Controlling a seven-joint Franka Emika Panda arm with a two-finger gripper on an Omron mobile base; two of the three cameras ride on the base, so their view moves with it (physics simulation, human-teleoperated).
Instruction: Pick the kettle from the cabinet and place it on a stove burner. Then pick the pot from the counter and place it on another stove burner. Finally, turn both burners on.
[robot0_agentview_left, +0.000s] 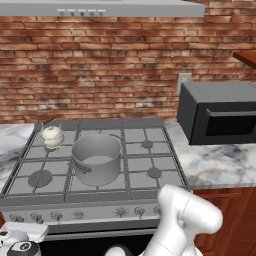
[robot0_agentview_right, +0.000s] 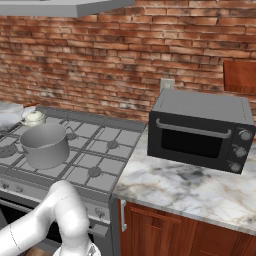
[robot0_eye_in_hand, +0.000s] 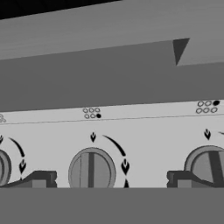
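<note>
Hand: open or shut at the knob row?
Open. In the hand view the hand has its fingertips spread wide either side of the knob, touching nothing.

I find no words, brand names or numbers that I can read anywhere. On the stove's knob panel I see only signs: small flame marks and curved arcs beside each knob, and above them little clusters of six circles, one circle filled black in each. The microwave's dials carry no legible marks.
</note>
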